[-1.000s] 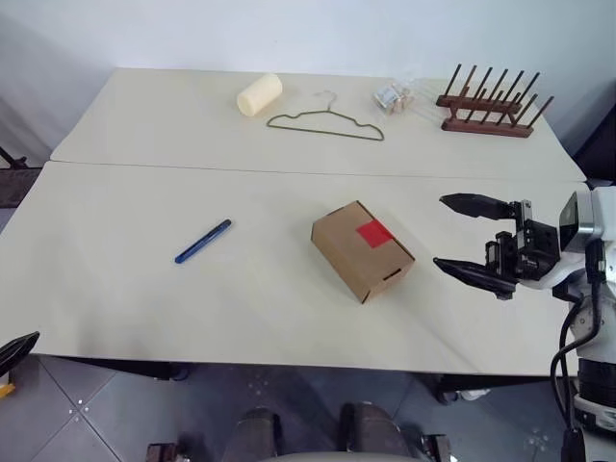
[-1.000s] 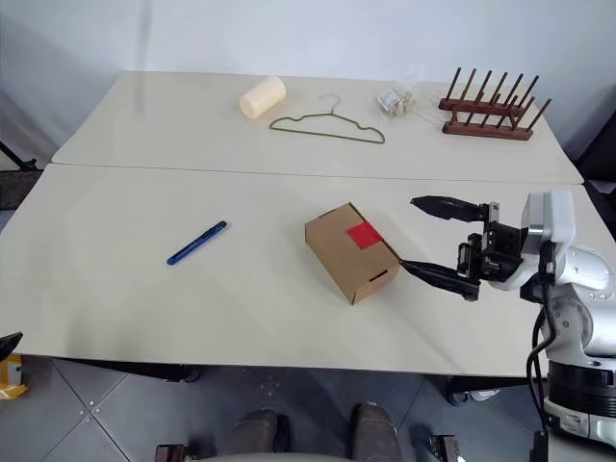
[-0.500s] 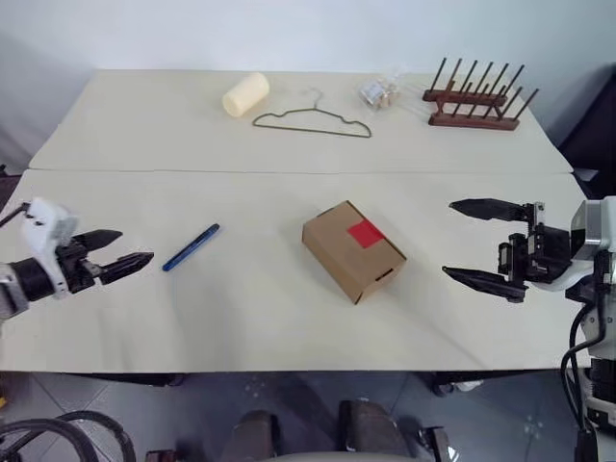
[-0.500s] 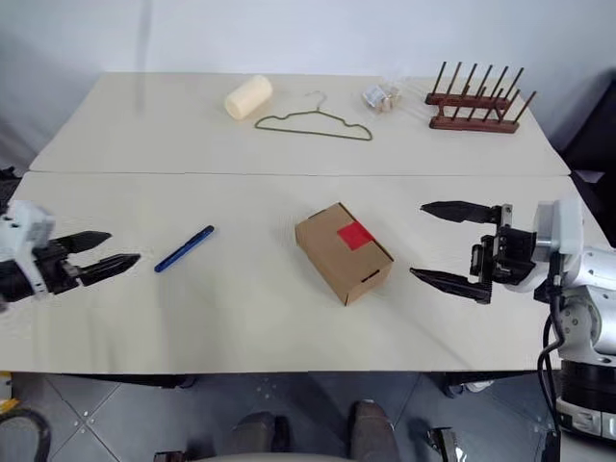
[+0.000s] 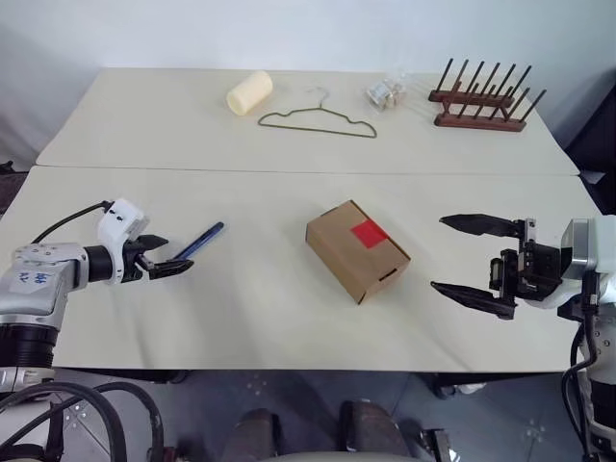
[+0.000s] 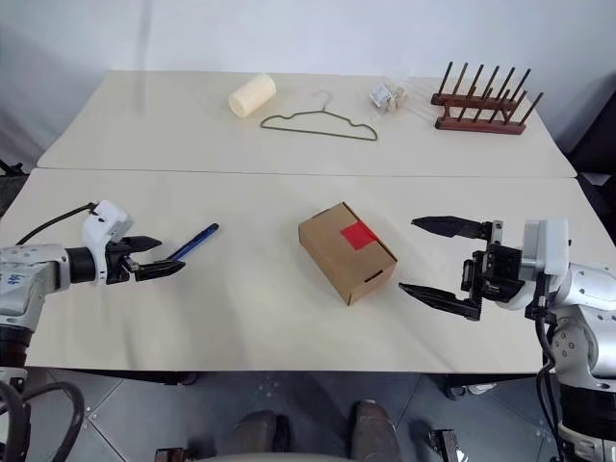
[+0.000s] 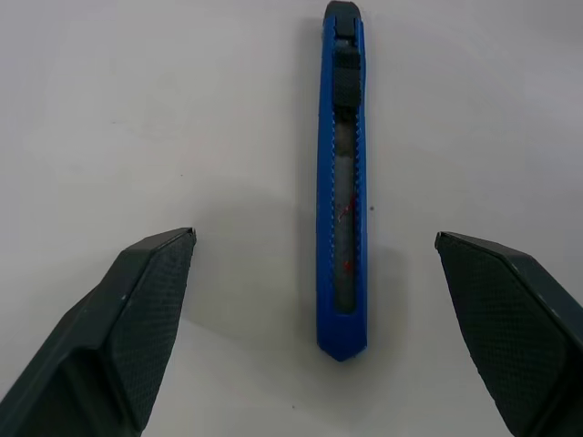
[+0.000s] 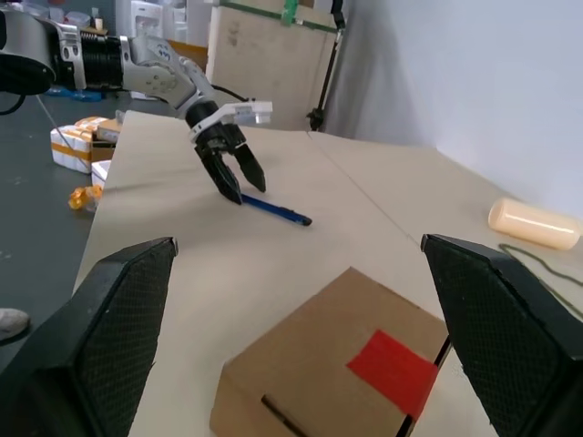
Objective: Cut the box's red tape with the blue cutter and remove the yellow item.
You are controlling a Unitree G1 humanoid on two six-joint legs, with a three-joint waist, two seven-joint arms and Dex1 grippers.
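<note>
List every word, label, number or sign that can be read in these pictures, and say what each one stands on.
No text can be read for certain.
Left forearm: blue markings, too blurred to read.
Box, red tape, blue cutter: no print visible.
Cartons on the floor in the right wrist view: any print too small to read.

On the near table (image 5: pixel 269 318) you have the box (image 5: pixel 358 250) about midway, the red tape (image 5: pixel 370 232) on its top face. The blue cutter (image 5: pixel 199 241) lies well to its left, with the left gripper (image 5: pixel 166 256) just at the cutter's near end. The right gripper (image 5: pixel 472 258) stands right of the box. On the far table sit a roll (image 5: pixel 249 92), hanger (image 5: pixel 318 119) and rack (image 5: pixel 481 100).
</note>
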